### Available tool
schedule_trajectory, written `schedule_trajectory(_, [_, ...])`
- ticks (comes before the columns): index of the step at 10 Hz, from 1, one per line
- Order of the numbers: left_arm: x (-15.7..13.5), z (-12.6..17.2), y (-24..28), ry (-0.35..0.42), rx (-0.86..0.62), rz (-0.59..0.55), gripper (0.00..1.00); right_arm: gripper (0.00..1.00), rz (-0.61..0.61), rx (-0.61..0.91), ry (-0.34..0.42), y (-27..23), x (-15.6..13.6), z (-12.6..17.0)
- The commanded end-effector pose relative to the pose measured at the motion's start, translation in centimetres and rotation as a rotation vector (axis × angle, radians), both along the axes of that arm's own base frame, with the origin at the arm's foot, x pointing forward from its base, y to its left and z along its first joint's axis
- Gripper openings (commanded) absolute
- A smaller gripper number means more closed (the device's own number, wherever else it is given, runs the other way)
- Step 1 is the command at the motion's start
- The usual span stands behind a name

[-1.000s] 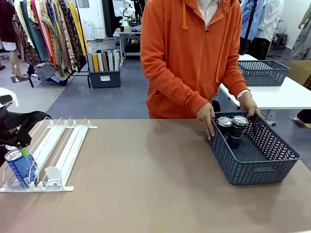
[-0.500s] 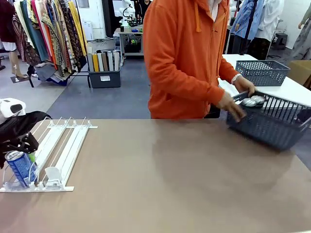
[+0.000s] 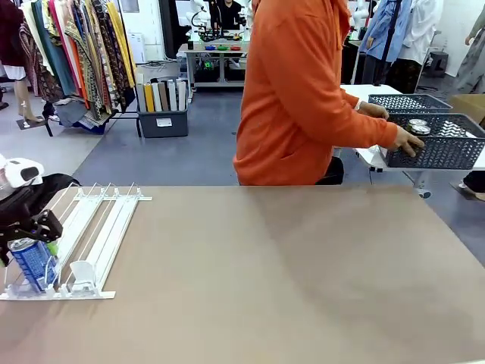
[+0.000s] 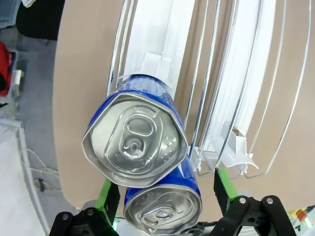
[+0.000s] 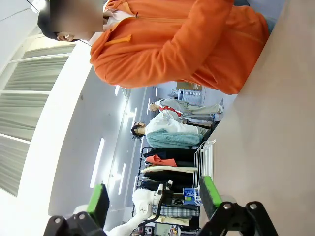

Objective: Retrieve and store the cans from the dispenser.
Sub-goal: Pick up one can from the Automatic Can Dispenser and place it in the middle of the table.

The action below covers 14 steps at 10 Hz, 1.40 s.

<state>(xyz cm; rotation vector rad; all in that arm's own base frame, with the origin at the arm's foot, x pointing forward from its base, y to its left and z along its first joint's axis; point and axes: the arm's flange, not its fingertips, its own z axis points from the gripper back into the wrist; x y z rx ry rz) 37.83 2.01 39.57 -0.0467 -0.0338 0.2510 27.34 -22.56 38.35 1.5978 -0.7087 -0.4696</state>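
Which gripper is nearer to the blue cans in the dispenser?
Left. The left gripper hangs just above the blue cans at the dispenser's front end, its open fingers flanking one. The right gripper, also open, points toward the person, with no can near it.

An indoor lab or test hall, dressed partly like a shop. A long clothes rack [image 3: 76,53] full of hanging garments stands at the far left, beside a grey bin [image 3: 163,121] of upright boards. A shop-shelf dispenser [image 3: 98,227] lies on a plain brown table [image 3: 288,265]. Beyond it are a bare grey floor [image 3: 174,155], a white table [image 3: 362,92] and a bench [image 3: 216,53] crowded with gear. The right wrist view shows a high white ceiling with strip lights [image 5: 101,152].
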Motion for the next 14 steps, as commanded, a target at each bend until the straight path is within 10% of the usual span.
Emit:
schedule_trajectory(1, [-0.1,-0.1,-0.4,-0.008,-0.008,0.029,1.0,1.0,0.009,0.008,0.008,-0.1,-0.3,0.5])
schedule_trajectory(3, [-0.1,-0.1,-0.4,-0.006,-0.004,0.026,0.0,1.0,0.009,0.008,0.008,-0.1,-0.3,0.5])
schedule_trajectory(10, [-0.2,0.6,-0.3,-0.004,-0.003,0.028,0.0,1.0,0.009,0.008,0.008,-0.1,-0.3,0.5])
schedule_trajectory(14, [-4.6,10.0,-0.3,-0.083,-0.02,-0.009,0.0,1.0,0.009,0.008,0.008,-0.1,-0.3,0.5])
